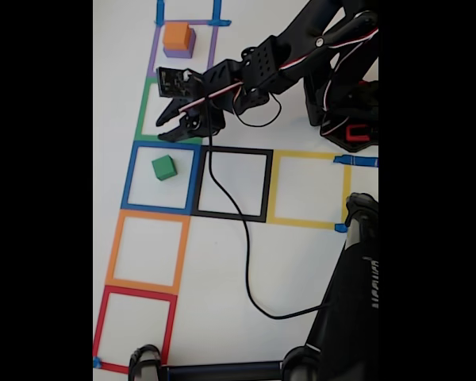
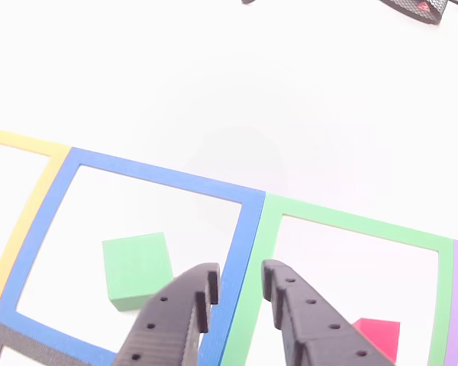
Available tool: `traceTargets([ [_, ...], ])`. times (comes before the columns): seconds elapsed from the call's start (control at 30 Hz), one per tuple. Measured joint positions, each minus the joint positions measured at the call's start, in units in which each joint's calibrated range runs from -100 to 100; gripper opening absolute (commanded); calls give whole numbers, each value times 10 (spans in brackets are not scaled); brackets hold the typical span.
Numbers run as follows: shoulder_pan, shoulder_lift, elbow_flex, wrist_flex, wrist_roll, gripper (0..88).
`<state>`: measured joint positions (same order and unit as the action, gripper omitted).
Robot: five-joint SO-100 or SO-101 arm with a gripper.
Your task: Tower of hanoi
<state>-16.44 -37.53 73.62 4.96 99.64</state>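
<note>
An orange cube [image 1: 178,35] sits on top of a purple cube [image 1: 178,51] inside the purple tape square at the top of the fixed view. The green cube [image 1: 164,167] [image 2: 136,271] lies alone in the blue tape square. A red cube [image 2: 378,335] rests in the green tape square, just to the right of one finger in the other view. My gripper [image 1: 165,127] [image 2: 237,278] hovers over the border between the green and blue squares. It is open by a narrow gap, with nothing between its fingers [image 2: 185,309].
Black [image 1: 232,182], yellow [image 1: 305,189], orange [image 1: 147,250] and red [image 1: 135,325] tape squares hold nothing. A black cable [image 1: 246,254] trails across the black square. The arm's base [image 1: 349,119] stands at the right, and a dark stand [image 1: 353,302] fills the lower right.
</note>
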Motion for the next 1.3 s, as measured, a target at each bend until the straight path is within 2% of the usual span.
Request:
traceTargets([
  [0.17, 23, -117, -127, 289, 0, 12],
  [0.4, 54, -145, -437, 674, 4, 12],
  [0.63, 98, -97, -767, 913, 2, 12],
  [0.8, 124, -92, -852, 942, 4, 12],
  [1.03, 163, -89, -805, 942, 4, 40],
  [1.2, 202, -153, -631, 861, 2, 191],
  [1.3, 227, -177, -521, 794, 4, 223],
])
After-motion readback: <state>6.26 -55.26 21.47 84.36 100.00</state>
